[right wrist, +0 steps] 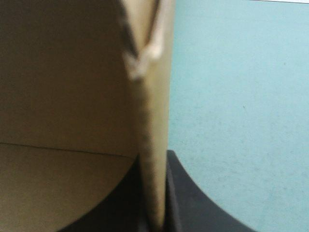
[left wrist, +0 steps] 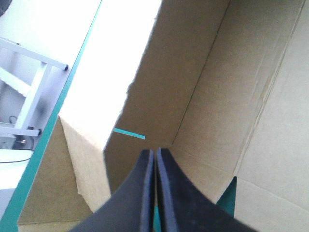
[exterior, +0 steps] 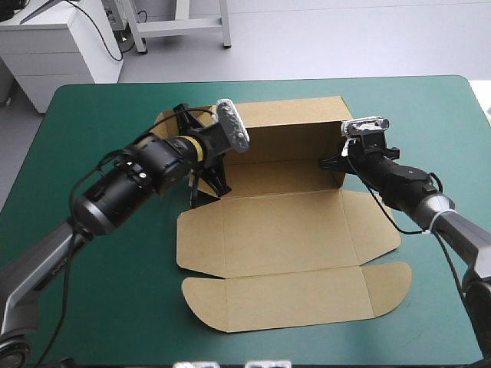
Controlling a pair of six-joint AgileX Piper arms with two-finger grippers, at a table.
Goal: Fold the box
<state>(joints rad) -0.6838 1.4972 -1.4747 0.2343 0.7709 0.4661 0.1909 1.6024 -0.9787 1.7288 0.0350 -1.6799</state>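
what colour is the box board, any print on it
Plain brown, with no print visible. The box shows best in the high view.

The left arm [exterior: 126, 184] is stretched in low from the left, and the left gripper [left wrist: 154, 153] is held with its black fingers [left wrist: 130, 193] pressed together. The right arm [exterior: 410, 188] is extended from the right, and the right gripper [right wrist: 154, 162] is clamped on a wall of the box [right wrist: 63, 96].
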